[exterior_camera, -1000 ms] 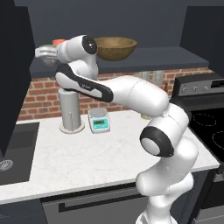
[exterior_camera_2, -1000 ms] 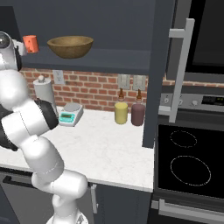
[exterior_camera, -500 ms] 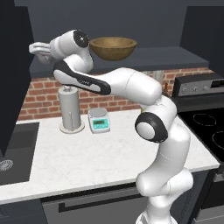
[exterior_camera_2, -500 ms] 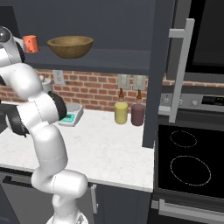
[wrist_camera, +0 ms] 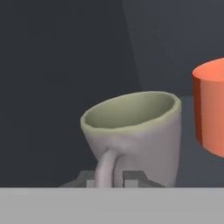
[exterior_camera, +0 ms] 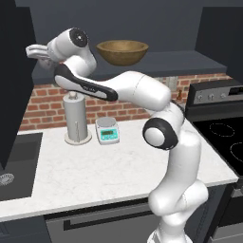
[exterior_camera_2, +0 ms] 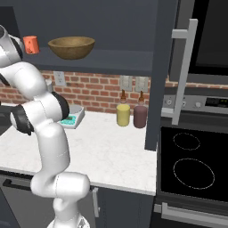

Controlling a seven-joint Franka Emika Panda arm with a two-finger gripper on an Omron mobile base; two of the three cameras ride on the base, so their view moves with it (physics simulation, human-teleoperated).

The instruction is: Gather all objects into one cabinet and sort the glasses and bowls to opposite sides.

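A grey-beige mug (wrist_camera: 142, 131) stands close before the hand camera, its handle between my two dark fingertips (wrist_camera: 131, 177). My gripper (wrist_camera: 110, 178) is shut on that handle. From the left base view the gripper (exterior_camera: 35, 51) reaches to the left end of the cabinet shelf (exterior_camera: 185, 59). The small orange cup (wrist_camera: 212, 107) stands just right of the mug, apart from it, and also at the shelf's left end (exterior_camera_2: 30, 43). The wide brown wooden bowl (exterior_camera: 122, 51) (exterior_camera_2: 71, 46) sits further right on the same shelf board (exterior_camera_2: 116, 61).
On the counter below stand a paper-towel holder (exterior_camera: 77, 118) and a small scale (exterior_camera: 107, 130). A yellow canister (exterior_camera_2: 123, 115) and a maroon one (exterior_camera_2: 140, 116) stand by the brick wall. A sink (exterior_camera: 14, 161) lies left, a stove (exterior_camera_2: 191, 164) right.
The arm has swung up and to the left, carrying the mug toward the shelf's left end beside the orange cup. The bowl and cup have stayed put.
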